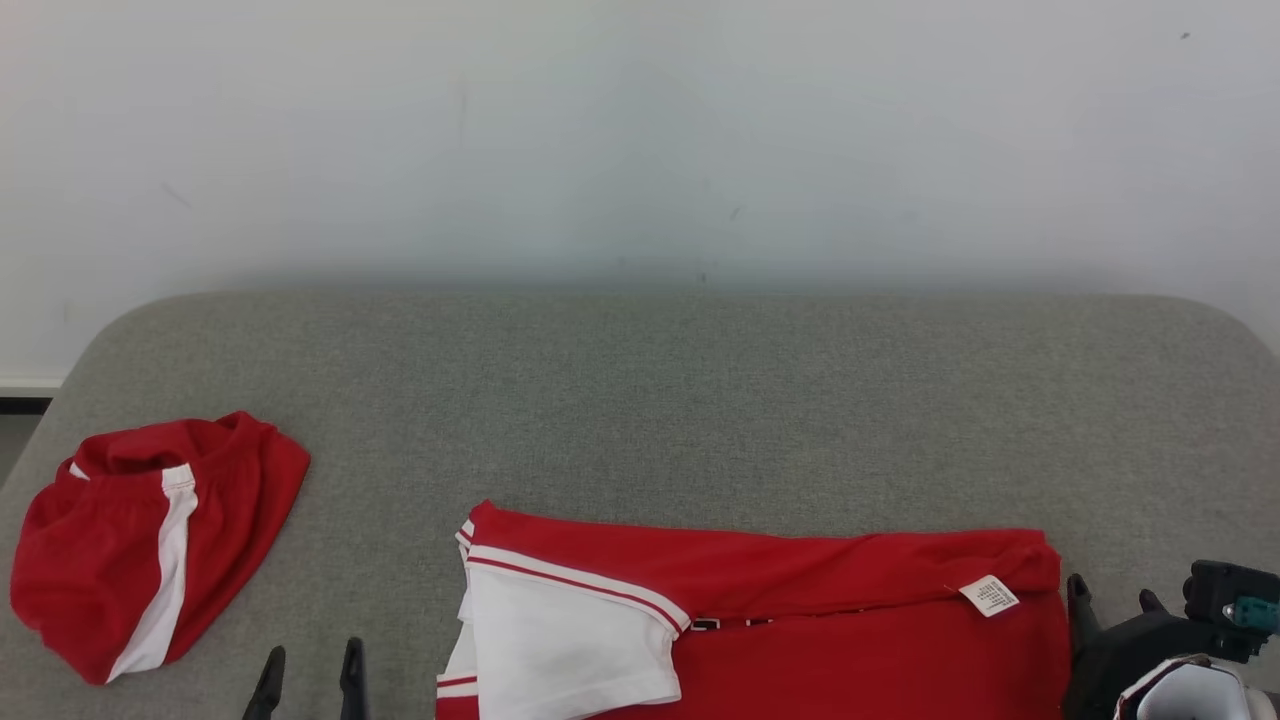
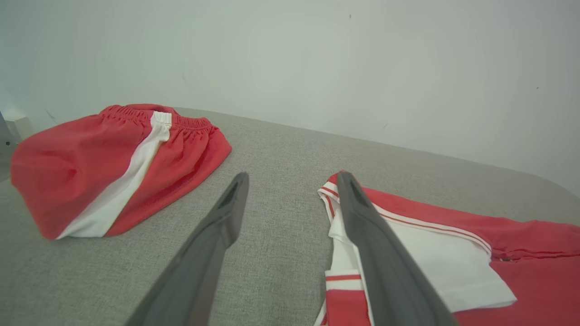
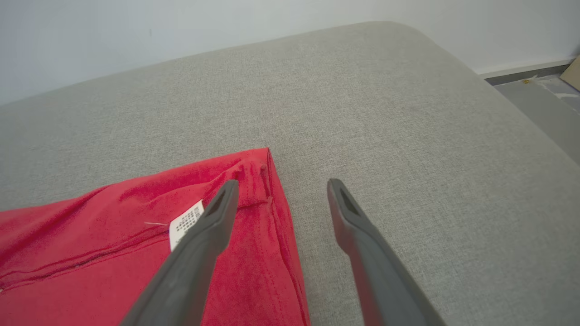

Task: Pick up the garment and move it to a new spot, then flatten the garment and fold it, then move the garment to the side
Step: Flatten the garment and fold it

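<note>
Two red garments lie on the grey table (image 1: 700, 400): the folded shirt (image 1: 850, 640) at the near edge, and the shorts (image 1: 90, 560) well apart at the left. The left gripper (image 2: 292, 176) and the right gripper (image 3: 282, 185), at the shirt's two ends, have their fingers spread wide and hold nothing.

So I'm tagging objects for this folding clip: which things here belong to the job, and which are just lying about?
In the job:
red shirt with white sleeve, partly folded between the grippers
left gripper, open
right gripper, open

Seemingly lying about:
red shorts with white stripe, apart at the left
grey padded surface, just the support
</note>
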`<state>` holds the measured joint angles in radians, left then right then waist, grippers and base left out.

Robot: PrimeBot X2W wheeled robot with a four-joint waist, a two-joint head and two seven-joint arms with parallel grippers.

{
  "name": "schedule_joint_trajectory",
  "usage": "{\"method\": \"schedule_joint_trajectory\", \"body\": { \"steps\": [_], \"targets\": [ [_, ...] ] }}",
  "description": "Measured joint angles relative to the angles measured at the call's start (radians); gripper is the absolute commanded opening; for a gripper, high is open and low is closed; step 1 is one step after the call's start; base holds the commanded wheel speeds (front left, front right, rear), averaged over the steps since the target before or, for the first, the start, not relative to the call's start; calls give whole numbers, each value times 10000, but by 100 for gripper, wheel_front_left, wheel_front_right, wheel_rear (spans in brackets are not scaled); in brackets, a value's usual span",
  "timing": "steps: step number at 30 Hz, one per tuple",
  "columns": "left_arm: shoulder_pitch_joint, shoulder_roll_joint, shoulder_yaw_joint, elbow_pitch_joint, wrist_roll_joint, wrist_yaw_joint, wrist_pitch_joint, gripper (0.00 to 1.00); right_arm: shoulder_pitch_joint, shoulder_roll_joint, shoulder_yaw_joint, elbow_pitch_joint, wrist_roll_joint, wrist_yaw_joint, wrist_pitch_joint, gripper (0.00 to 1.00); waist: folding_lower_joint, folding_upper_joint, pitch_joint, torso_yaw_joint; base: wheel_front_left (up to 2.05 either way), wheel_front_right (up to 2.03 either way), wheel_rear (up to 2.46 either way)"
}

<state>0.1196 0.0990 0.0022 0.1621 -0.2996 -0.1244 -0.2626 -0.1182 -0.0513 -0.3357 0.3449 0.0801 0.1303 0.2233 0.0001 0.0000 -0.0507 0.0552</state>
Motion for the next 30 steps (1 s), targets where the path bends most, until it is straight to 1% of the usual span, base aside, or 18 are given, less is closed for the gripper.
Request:
{"method": "schedule_joint_trajectory", "body": {
  "steps": [2,5,11,15,18,22,26,30],
  "targets": [
    [-81,-8,-132,23,31,-4,0,100,-460,-6,-487,669,-339,-2,395,100,0,1,72,79,0,0,0],
    [-193,6,-272,29,58,-19,0,100,-1010,4,-786,1490,-694,0,669,100,0,0,147,273,0,0,0],
    [-203,119,-391,100,-36,-50,0,100,-1733,6,-1392,2535,-1361,0,483,100,0,1,335,640,0,0,0],
    [-226,163,-523,132,-197,-50,0,100,-1941,6,-1772,3168,-1937,0,520,100,0,0,489,778,0,0,0],
    [-281,163,-568,111,-330,-52,0,100,-2124,10,-2021,3478,-2153,0,362,100,0,0,607,850,0,0,0],
    [-403,196,-667,77,-385,-52,0,100,-2421,2,-2197,3914,-2307,0,138,100,1,1,764,906,0,0,0],
    [-403,261,-759,115,-439,-52,0,100,-2703,-29,-2351,4468,-2349,0,316,100,0,0,869,939,0,0,0],
    [-415,268,-865,182,-493,-52,0,100,-2849,-107,-2088,4842,-2458,-4,554,100,-1,-1,909,971,0,0,0]
  ]
}}
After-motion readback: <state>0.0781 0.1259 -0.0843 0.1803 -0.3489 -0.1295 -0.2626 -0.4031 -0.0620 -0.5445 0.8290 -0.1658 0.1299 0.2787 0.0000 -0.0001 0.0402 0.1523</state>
